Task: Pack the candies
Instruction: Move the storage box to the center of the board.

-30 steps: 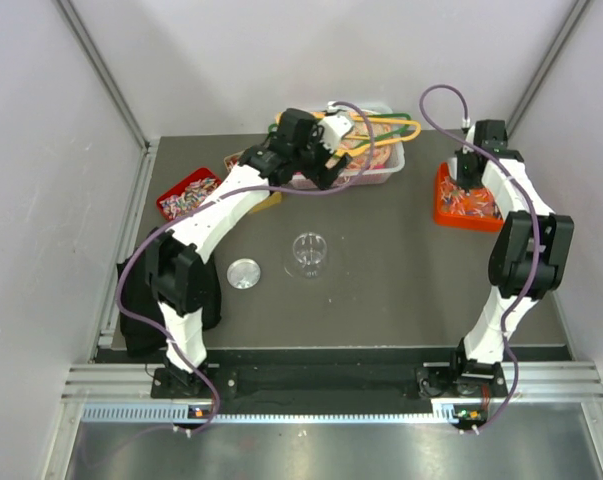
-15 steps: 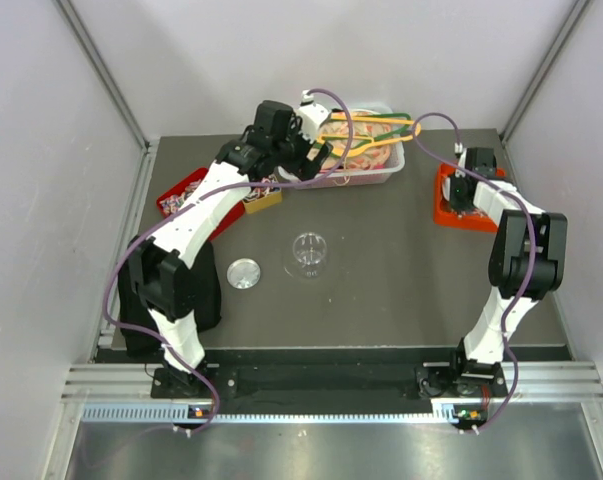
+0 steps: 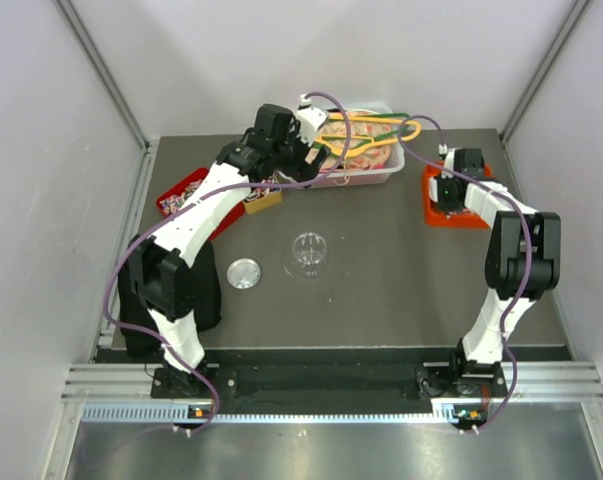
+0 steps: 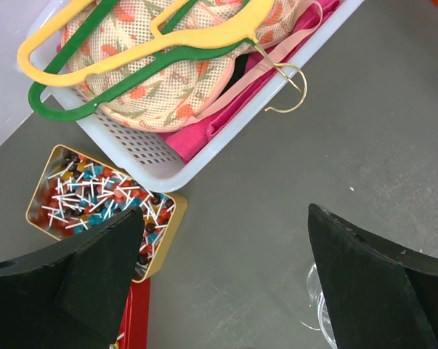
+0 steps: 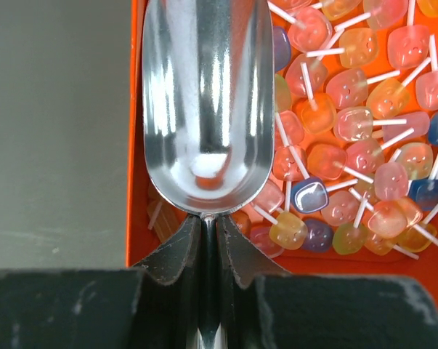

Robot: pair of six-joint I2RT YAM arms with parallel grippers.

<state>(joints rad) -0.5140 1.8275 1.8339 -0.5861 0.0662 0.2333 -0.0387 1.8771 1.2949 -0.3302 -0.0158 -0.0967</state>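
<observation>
Candies, small pastel sweets on white sticks, fill the orange tray at the table's right. My right gripper is shut on the handle of a shiny metal scoop. The empty scoop lies low over the tray's left side, with candies beside and under its rim. In the top view that gripper hangs over the tray. My left gripper stands open with nothing between its fingers, above bare table near a gold tin of more candies.
A white basket of clothes and coloured hangers sits at the back. A red tray of sweets lies at the left. A clear jar and its lid stand mid-table. The gold tin touches the basket's corner.
The right gripper has swung left across the orange tray with the scoop, and the tray seems nudged slightly left. The left arm moved left a second ago, then held still.
</observation>
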